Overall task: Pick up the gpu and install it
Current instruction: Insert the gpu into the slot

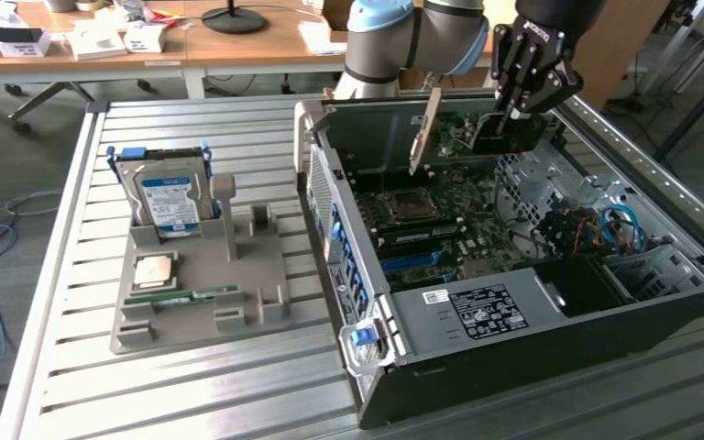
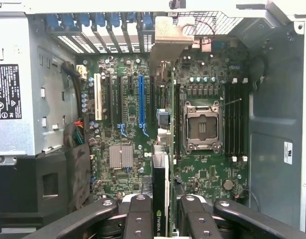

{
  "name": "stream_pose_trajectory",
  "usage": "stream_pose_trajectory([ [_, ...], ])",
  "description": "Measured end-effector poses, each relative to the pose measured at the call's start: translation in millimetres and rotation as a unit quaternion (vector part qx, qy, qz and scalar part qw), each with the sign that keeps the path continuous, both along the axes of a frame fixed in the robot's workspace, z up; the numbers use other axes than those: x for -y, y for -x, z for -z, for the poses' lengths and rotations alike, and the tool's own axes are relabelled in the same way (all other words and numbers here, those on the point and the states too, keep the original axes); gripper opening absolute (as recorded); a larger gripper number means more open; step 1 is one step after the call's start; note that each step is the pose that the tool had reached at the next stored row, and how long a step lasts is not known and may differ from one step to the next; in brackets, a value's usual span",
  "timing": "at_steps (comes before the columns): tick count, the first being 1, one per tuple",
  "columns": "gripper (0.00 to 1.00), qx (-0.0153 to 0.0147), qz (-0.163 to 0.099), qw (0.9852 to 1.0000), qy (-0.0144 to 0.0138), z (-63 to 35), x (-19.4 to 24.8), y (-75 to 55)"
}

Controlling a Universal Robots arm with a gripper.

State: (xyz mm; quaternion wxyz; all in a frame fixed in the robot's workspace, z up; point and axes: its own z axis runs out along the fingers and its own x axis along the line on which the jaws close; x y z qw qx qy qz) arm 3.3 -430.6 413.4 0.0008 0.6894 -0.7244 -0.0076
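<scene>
Fingers (image 2: 139,219) were part closed, clamped on either side of the gpu's (image 2: 162,191) top edge. The card hung edge-down inside the open computer case (image 1: 487,385), toward its far end. Its silvery bracket (image 1: 423,128) was on the exterior view's left.

The pick-up looked finished. Seating was not: the card sat above the motherboard (image 2: 208,169), apparently clear of it. In the wrist view it ran between the blue slot (image 2: 141,104) and the CPU socket (image 2: 200,127). Which slot lay directly beneath it could not be told.

The case also held the power supply (image 1: 487,307) at its near end, and the socket stood open with no chip in it.

Well apart on the counter (image 1: 205,394), at the exterior view's left, a grey tray (image 1: 254,275) carried a hard drive (image 1: 169,197) standing upright at its far end. Nearer on the tray, a CPU (image 1: 157,270) lay flat with a green memory stick (image 1: 187,295) just beside it.
</scene>
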Motion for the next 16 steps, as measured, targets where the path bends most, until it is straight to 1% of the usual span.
stream_pose_trajectory([
  [6, 0.26, 0.0001, 0.000, 1.0000, -0.0003, 1.4, 0.0, 0.1],
  [16, 0.26, 0.0000, 0.000, 1.0000, -0.0001, 15.4, 0.0, 1.6],
])
